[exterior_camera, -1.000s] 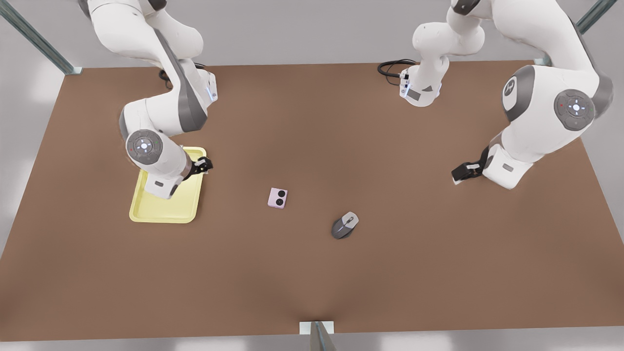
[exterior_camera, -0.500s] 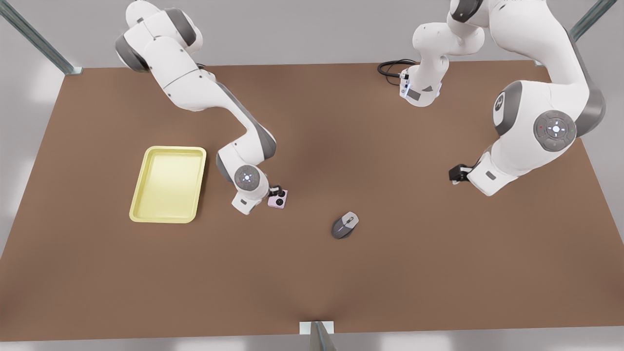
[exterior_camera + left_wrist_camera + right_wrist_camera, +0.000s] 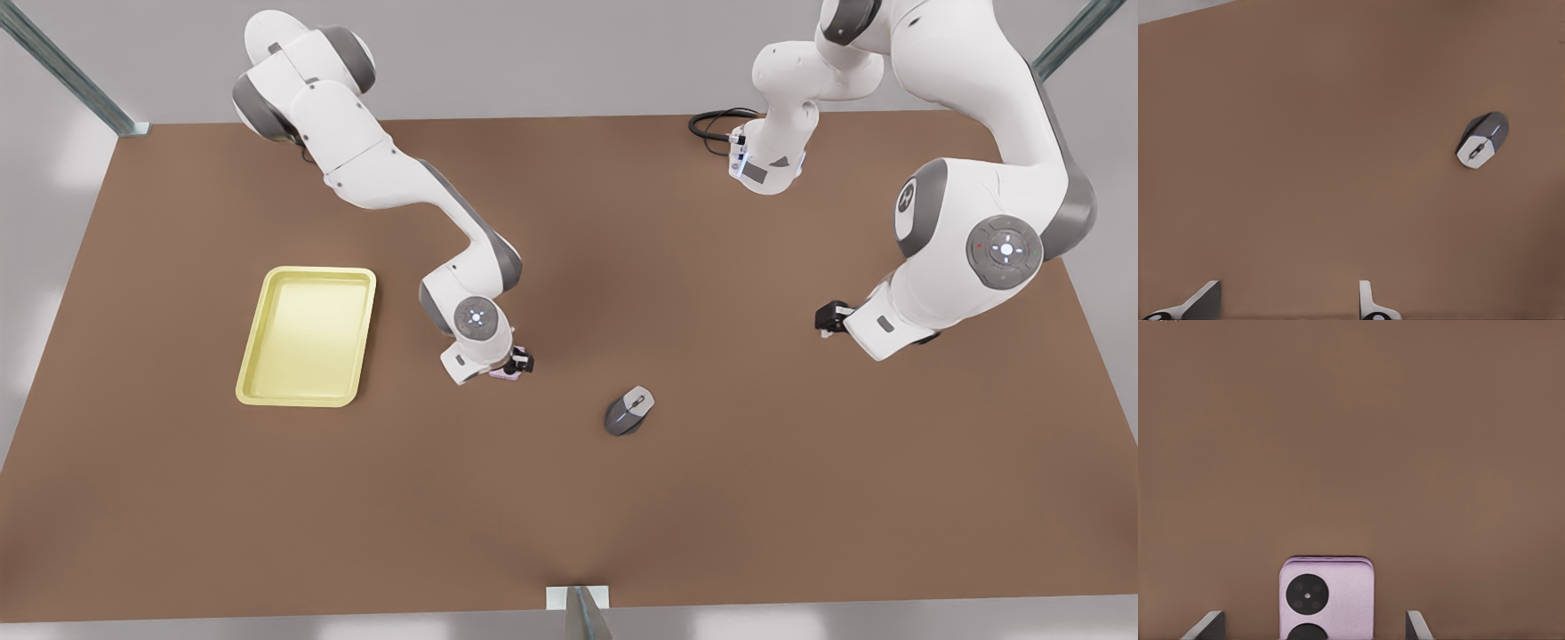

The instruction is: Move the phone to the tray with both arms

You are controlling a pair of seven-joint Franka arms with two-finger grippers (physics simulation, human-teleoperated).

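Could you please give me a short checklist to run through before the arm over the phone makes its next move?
1. Right gripper over the phone: ok; the right wrist view shows the phone lying between its fingers.
2. Right gripper open around the phone, with a gap on both sides: ok.
3. Phone flat on the table, lenses up: ok.
4. Fingers low enough to close on the phone's edges: cannot tell.
5. Tray empty and clear of the arms: ok.
6. Mouse apart from the phone: ok.
7. Left gripper open, waiting at the front view's right: ok.
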